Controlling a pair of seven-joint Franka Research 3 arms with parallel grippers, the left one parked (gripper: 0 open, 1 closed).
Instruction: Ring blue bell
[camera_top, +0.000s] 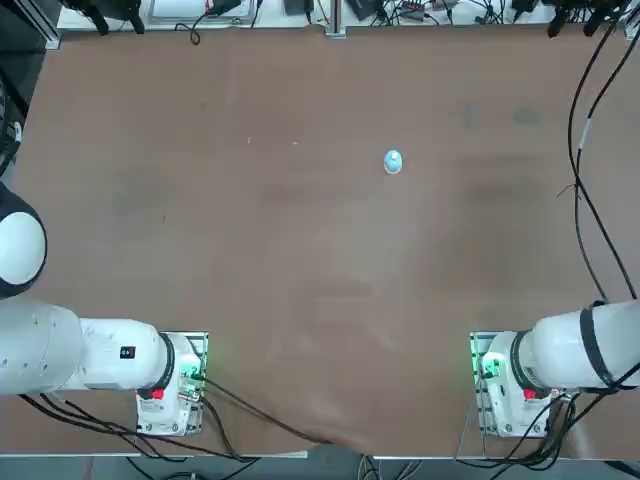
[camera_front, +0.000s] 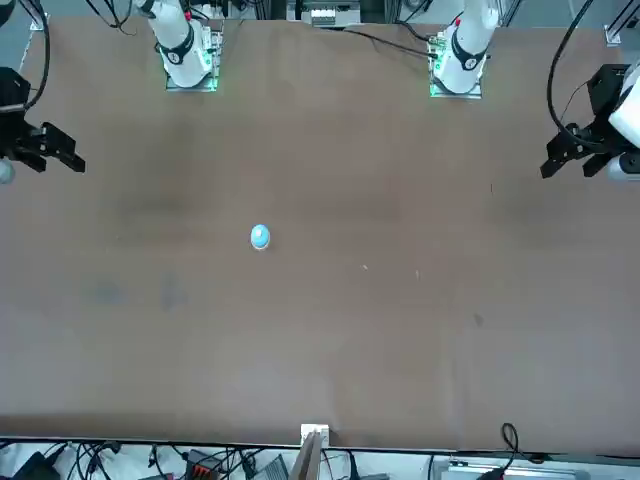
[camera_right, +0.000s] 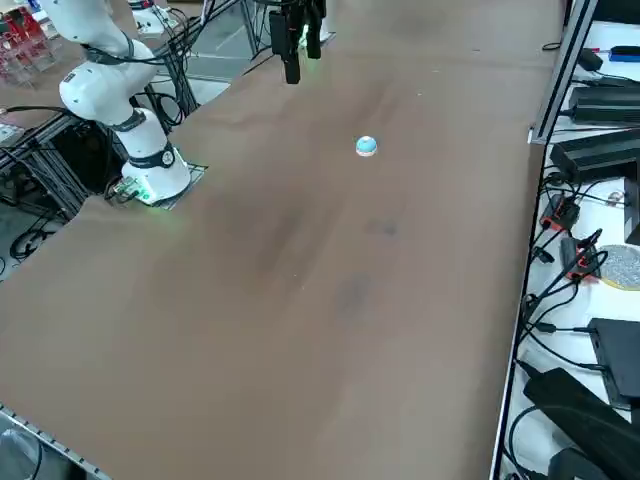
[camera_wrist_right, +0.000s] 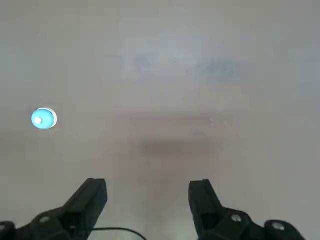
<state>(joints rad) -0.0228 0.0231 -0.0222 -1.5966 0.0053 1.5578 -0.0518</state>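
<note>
Table (camera_top: 300, 300) brown, blue bell (camera_top: 393, 162), right gripper (camera_wrist_right: 147, 200) fingers apart

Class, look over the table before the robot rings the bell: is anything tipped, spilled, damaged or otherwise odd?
Nothing stands out. The blue bell sits upright and alone on the brown table. The right gripper hangs above bare tabletop, fingers open and empty, well clear of the bell.

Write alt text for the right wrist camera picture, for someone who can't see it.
A small blue bell sits alone on a bare brown table, well off to one side of the right gripper. The gripper hangs above the table, its two black fingers open and empty.
</note>
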